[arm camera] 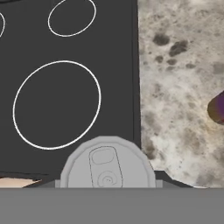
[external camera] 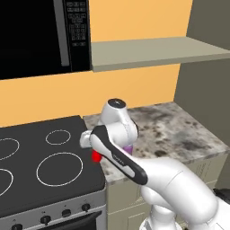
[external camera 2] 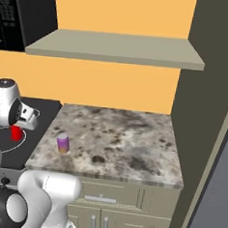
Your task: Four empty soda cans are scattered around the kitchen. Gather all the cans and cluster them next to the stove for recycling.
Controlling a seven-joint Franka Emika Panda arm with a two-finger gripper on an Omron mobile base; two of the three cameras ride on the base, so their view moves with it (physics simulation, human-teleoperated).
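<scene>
1. The gripper (external camera 2: 17, 127) is clamped on a red soda can (external camera 2: 17, 133), held upright above the right edge of the stove (external camera: 27, 179).
2. In the hand view, the held can's silvery top (arm camera: 107, 164) sits at 6 o'clock, over the cooktop edge.
3. The purple soda can (external camera 2: 62, 143) stands upright on the counter (external camera 2: 128, 141), near the stove; in the hand view it appears at 3 o'clock.
</scene>
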